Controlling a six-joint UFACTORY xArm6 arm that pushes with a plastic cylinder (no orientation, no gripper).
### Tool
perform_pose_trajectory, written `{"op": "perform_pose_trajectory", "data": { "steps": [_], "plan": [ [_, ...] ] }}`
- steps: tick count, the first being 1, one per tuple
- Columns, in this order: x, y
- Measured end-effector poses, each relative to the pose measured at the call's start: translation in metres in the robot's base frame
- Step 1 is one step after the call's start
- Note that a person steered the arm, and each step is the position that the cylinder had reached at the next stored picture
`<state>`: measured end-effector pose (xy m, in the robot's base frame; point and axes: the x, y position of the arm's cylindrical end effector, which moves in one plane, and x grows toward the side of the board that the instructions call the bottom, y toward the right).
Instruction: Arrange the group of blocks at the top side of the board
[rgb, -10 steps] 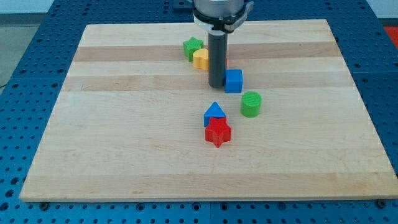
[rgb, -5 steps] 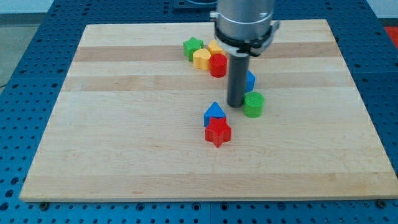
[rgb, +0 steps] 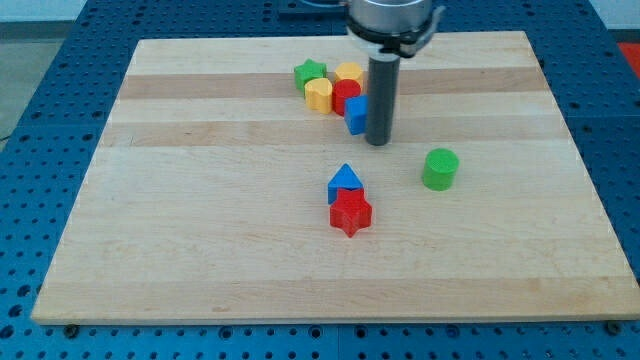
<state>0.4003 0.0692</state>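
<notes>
My tip (rgb: 377, 142) rests on the board just right of a blue cube (rgb: 355, 115), touching or nearly touching it. That cube sits against a cluster near the view's top: a green star (rgb: 310, 73), two yellow blocks (rgb: 319, 94) (rgb: 349, 72) and a red cylinder (rgb: 346, 96). A green cylinder (rgb: 440, 169) stands alone to the lower right of my tip. A blue triangular block (rgb: 345, 182) and a red star (rgb: 350, 212) sit together near the board's middle, below my tip.
The wooden board (rgb: 200, 220) lies on a blue perforated table (rgb: 30, 200). The arm's grey body (rgb: 392, 18) hangs over the board's top edge.
My tip swung right and down past the blue cube, then back up. The blue cube has moved left against the red cylinder. The green cylinder has shifted right and slightly down.
</notes>
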Motion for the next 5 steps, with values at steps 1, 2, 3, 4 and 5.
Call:
{"op": "perform_pose_trajectory", "data": {
  "steps": [1, 2, 3, 4, 5],
  "plan": [
    [-0.004, 0.045],
    [-0.014, 0.05],
    [-0.014, 0.02],
    [-0.014, -0.014],
    [-0.014, -0.04]
  ]
}}
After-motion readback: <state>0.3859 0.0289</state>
